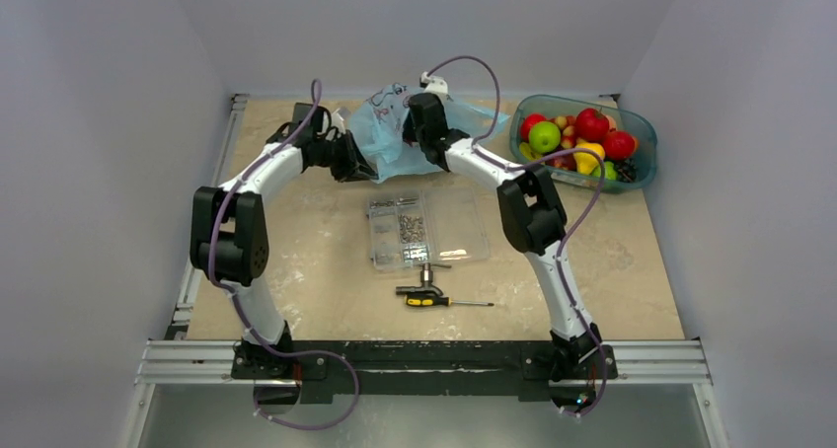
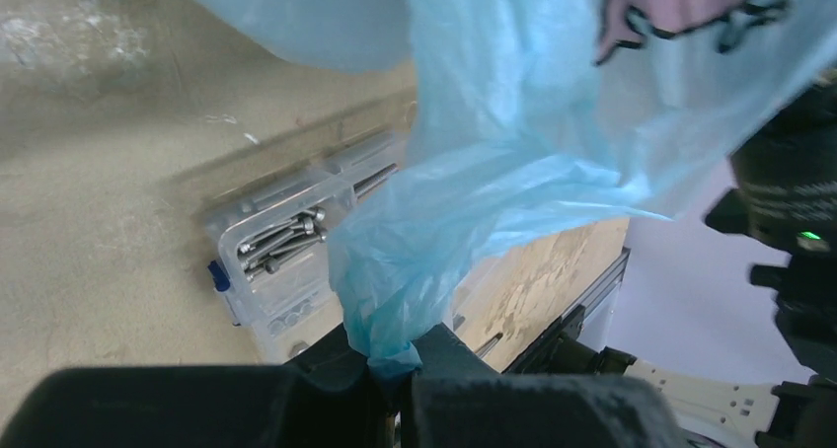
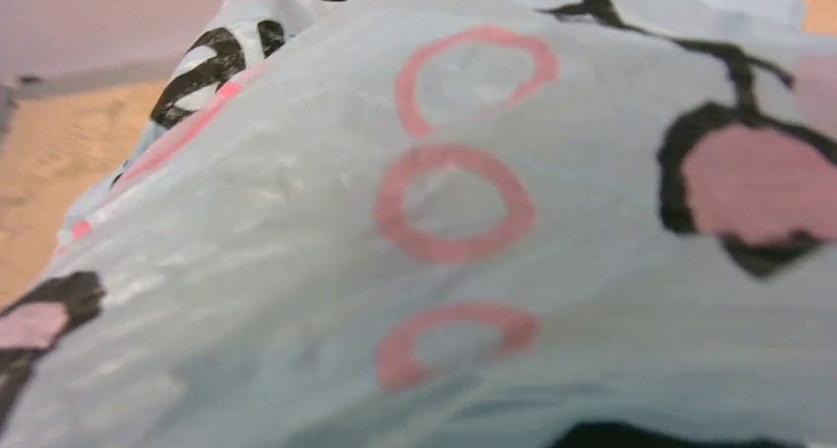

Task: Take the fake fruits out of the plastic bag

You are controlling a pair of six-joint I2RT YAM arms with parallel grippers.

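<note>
A twisted corner of the plastic bag (image 2: 513, 142) is clamped in the left gripper (image 2: 395, 364). The bag is stretched ahead toward the right gripper (image 1: 424, 112), whose closure cannot be told.

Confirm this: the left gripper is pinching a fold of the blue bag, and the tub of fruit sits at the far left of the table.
Not quite. The left gripper does pinch a fold of the blue bag, but the tub of fruit sits at the far right of the table, not the far left. The top external view shows it.
</note>
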